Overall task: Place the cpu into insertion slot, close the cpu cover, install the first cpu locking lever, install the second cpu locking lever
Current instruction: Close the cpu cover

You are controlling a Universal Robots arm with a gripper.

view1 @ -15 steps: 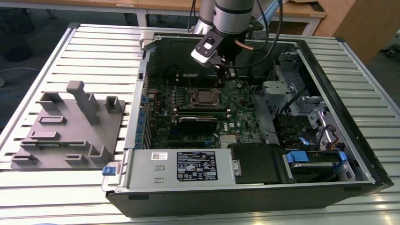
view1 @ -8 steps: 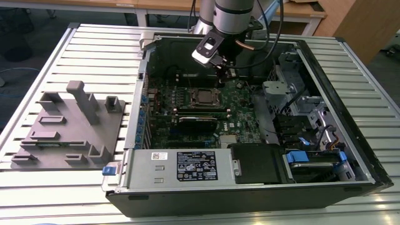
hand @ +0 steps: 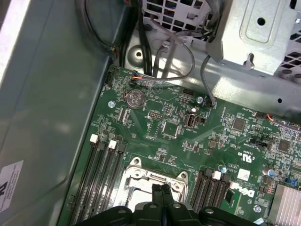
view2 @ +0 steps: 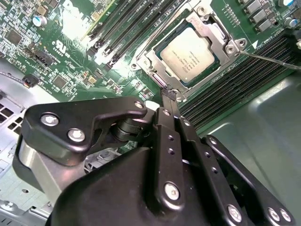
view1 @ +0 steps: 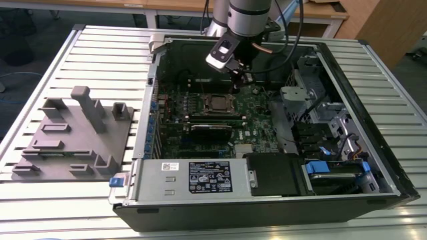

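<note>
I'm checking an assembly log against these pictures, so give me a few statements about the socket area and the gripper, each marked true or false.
1. The cpu sits in the insertion slot. True.
2. The cpu cover stands raised. False: it lies flat, framing the cpu.
3. The gripper grips the cpu. False: its closed tips are at the slot's edge, beside the cover.
4. A coin cell battery sits on the green motherboard. True.
5. The grey fixture lies inside the computer case. False: it rests on the slatted table, at the exterior view's left of the case.
</note>
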